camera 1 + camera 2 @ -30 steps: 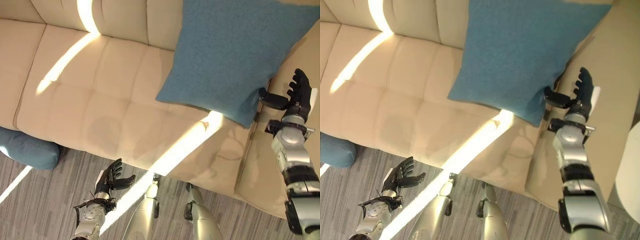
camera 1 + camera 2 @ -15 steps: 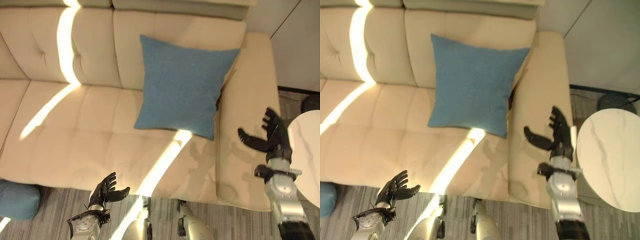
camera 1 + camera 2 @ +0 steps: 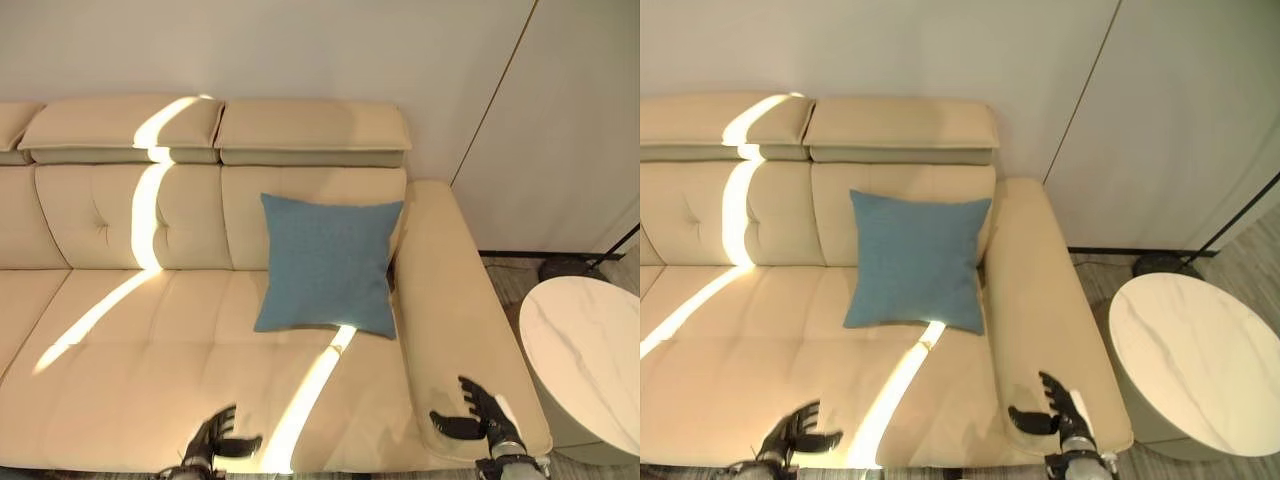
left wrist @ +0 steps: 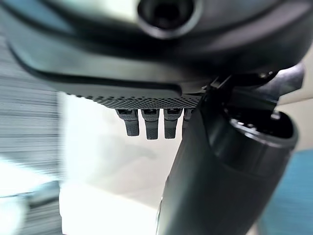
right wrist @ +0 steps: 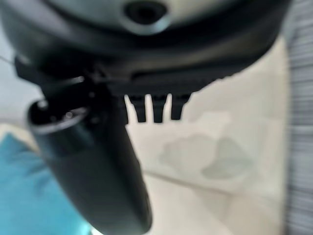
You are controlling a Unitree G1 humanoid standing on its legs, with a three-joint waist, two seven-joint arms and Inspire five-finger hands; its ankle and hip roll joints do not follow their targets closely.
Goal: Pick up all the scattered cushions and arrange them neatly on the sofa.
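A blue square cushion [image 3: 328,264] leans upright against the backrest of the beige sofa [image 3: 120,340], at its right end beside the armrest [image 3: 450,330]. My left hand [image 3: 214,438] hangs open and empty by the front edge of the seat, far below the cushion. My right hand [image 3: 480,420] is open with spread fingers over the front end of the armrest, holding nothing. Blue cushion fabric [image 5: 29,186] shows past the thumb in the right wrist view.
A round white marble-top side table [image 3: 585,360] stands right of the armrest. A dark round lamp base [image 3: 1160,265] sits on the floor behind it. A pale wall and cupboard panels rise behind the sofa.
The camera has pulled back and tilted up, so the sofa's right end and the wall now show. Both hands now show near the bottom edge of the view. The right hand has come away from the cushion.
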